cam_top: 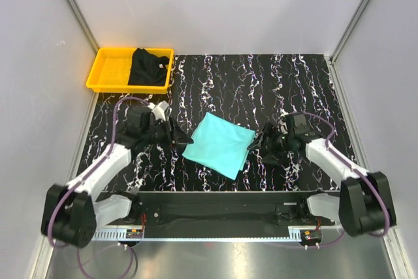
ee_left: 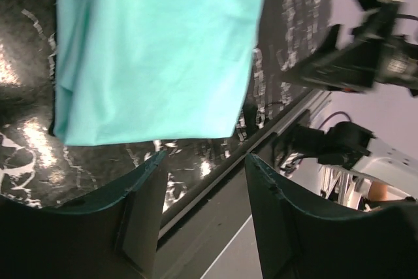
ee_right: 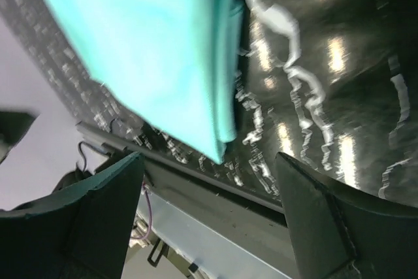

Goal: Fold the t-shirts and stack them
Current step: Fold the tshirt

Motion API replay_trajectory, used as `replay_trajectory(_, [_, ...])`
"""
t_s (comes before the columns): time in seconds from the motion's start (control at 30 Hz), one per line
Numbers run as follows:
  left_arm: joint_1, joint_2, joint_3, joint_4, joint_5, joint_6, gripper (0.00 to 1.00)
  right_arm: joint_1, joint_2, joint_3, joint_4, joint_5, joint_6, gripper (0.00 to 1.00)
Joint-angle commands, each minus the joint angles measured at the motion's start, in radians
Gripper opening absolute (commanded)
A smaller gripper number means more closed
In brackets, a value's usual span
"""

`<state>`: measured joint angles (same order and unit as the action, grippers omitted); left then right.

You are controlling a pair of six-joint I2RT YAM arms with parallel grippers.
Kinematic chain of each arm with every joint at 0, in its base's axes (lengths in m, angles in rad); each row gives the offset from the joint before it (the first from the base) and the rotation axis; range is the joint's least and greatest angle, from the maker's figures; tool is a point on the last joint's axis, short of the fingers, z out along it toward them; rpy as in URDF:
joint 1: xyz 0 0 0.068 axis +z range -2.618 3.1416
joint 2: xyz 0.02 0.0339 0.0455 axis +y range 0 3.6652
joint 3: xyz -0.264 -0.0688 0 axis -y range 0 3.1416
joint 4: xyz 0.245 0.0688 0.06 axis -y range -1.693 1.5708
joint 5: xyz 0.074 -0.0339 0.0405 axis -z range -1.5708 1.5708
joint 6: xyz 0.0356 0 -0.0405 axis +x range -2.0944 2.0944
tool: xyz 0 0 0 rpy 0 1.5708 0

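Observation:
The turquoise t-shirt (cam_top: 220, 143) lies folded into a flat rectangle on the black marbled table, between my two grippers. It fills the top of the left wrist view (ee_left: 157, 50) and the upper left of the right wrist view (ee_right: 157, 63). The black t-shirt (cam_top: 147, 66) lies crumpled in the yellow tray (cam_top: 111, 70) at the far left. My left gripper (cam_top: 181, 138) is open and empty just left of the turquoise shirt. My right gripper (cam_top: 259, 144) is open and empty just right of it. Neither touches the cloth.
The table's front edge and a metal rail (cam_top: 215, 204) run below the shirt. Grey walls close in the left, back and right. The right arm shows in the left wrist view (ee_left: 366, 57).

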<state>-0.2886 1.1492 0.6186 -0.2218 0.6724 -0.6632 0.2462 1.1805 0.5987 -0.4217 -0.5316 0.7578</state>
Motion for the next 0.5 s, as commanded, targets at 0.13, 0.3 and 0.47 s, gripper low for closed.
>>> replay_trajectory(0.13, [0.002, -0.228, -0.025, -0.036, -0.019, -0.128, 0.55, -0.033, 0.257, 0.131, 0.122, 0.050, -0.054, 0.73])
replay_trajectory(0.3, [0.000, -0.324, -0.089, -0.036, -0.027, -0.162, 0.56, -0.033, 0.375, 0.118, 0.251, -0.008, 0.006, 0.52])
replay_trajectory(0.47, [0.002, -0.355, -0.086, -0.036, -0.014, -0.171, 0.56, -0.033, 0.416, 0.107, 0.274, -0.013, -0.002, 0.66])
